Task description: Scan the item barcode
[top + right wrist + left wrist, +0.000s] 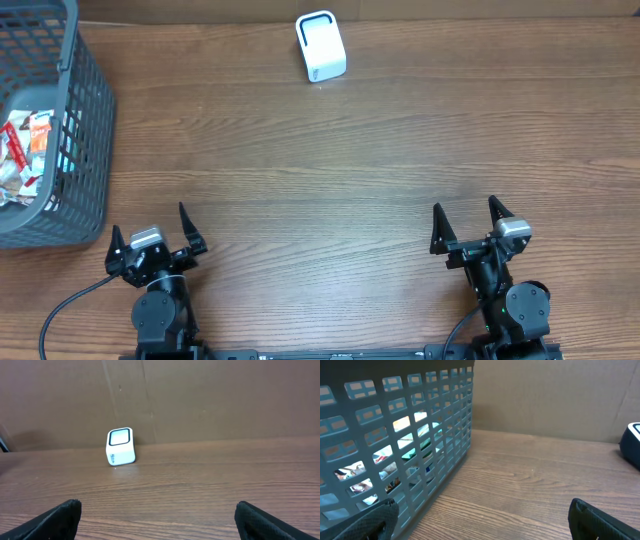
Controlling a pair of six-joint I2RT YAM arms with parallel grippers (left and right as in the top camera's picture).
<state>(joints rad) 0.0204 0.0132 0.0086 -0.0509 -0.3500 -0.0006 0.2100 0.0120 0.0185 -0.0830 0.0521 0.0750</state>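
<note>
**Both tools spread and empty; packets lie in the basket, scanner stands at 12 o'clock**

In the overhead view, a wooden worktop (330, 180) is seen with two arms mounted along its 6 o'clock edge. The left tool (150, 228) is located at about 7 o'clock and the right tool (465, 208) at about 5 o'clock. Both are held with their dark fingers spread wide, and nothing is gripped or touched by either.

A grey lattice basket (90, 130) is placed at 9 to 10 o'clock, partly cut off by the edge of the picture. Several printed packets (25, 150) are seen lying inside it, in white with red and orange. No barcode can be made out on them at this size.

A small white scanner (321, 46) with a dark-rimmed window stands at 12 o'clock, well apart from the basket and from both tools.

In the left wrist view, the basket wall (420, 435) fills the 9 o'clock side, and the packets (355, 472) are glimpsed through its openings. The spread fingers (600, 520) are seen at the lower corners.

In the right wrist view, the scanner (120, 446) is seen upright at about 11 o'clock, just in front of a brown cardboard wall (225, 400). The right tool's fingers (50, 520) are set far apart at the bottom.
</note>
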